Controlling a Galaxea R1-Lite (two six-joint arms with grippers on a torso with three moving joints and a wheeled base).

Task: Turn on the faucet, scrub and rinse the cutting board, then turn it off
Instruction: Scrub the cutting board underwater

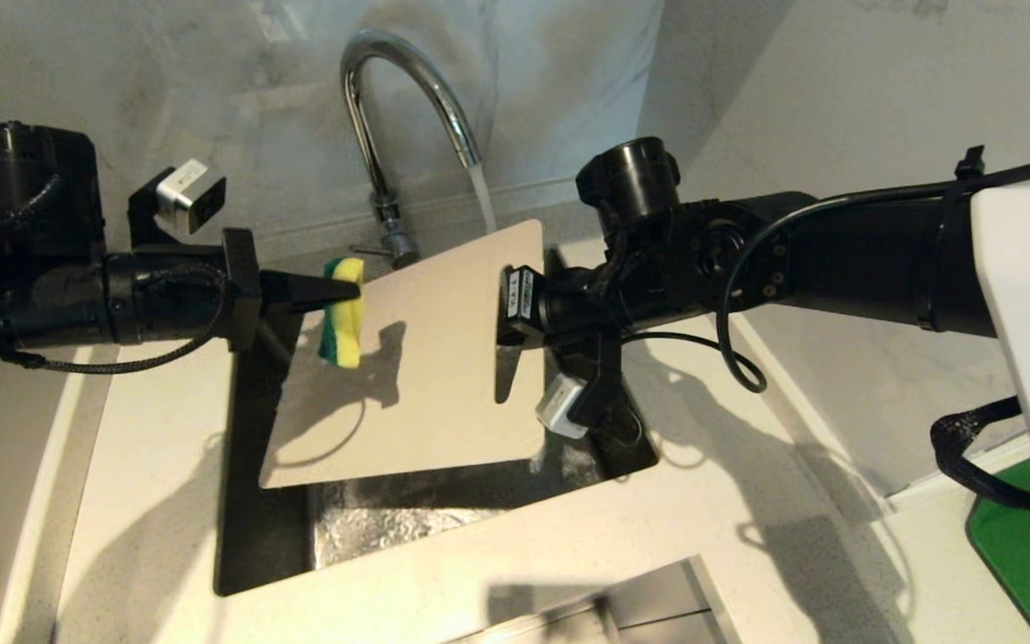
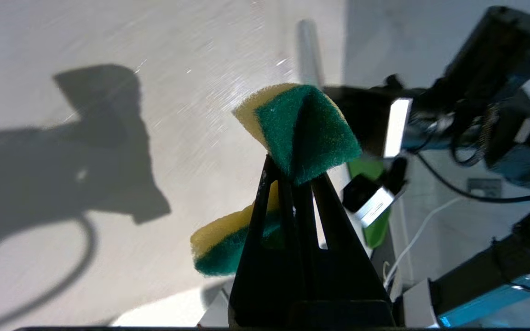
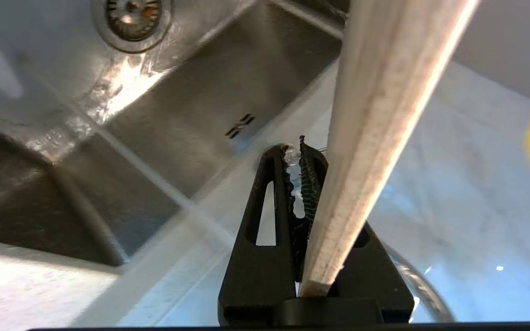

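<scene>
A pale speckled stone counter [image 1: 497,555] surrounds a stainless steel sink [image 1: 372,523], backed by a marbled white wall. The tall chrome gooseneck faucet [image 1: 390,98] runs, its stream falling behind the far edge of the large thin cream-white plastic cutting board [image 1: 426,358], which is held tilted above the basin. The right gripper [image 1: 508,309] pinches the board's right edge, its fingers pressed onto the thin plastic. The left gripper [image 1: 350,289] is clamped on a folded yellow-and-green sponge [image 1: 342,313] at the board's upper left corner, held clear of its face.
</scene>
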